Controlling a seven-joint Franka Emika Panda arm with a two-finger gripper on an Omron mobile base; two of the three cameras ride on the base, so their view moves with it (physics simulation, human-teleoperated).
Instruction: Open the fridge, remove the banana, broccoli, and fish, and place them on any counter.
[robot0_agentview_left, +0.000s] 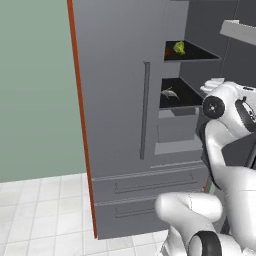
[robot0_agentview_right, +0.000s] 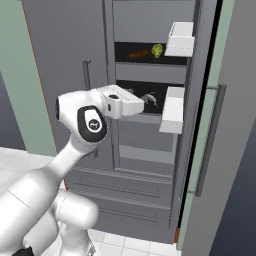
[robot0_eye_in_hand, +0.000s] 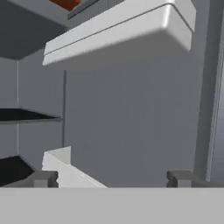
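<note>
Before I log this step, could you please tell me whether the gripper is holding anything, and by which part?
Nothing is held: the gripper is open, with empty space between its dark fingertips.

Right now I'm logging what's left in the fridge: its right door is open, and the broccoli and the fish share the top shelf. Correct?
Not quite. The fridge does stand with its right door open, but only the broccoli is on the top shelf, beside the banana. The fish lies one shelf lower, as the right base view shows.
</note>
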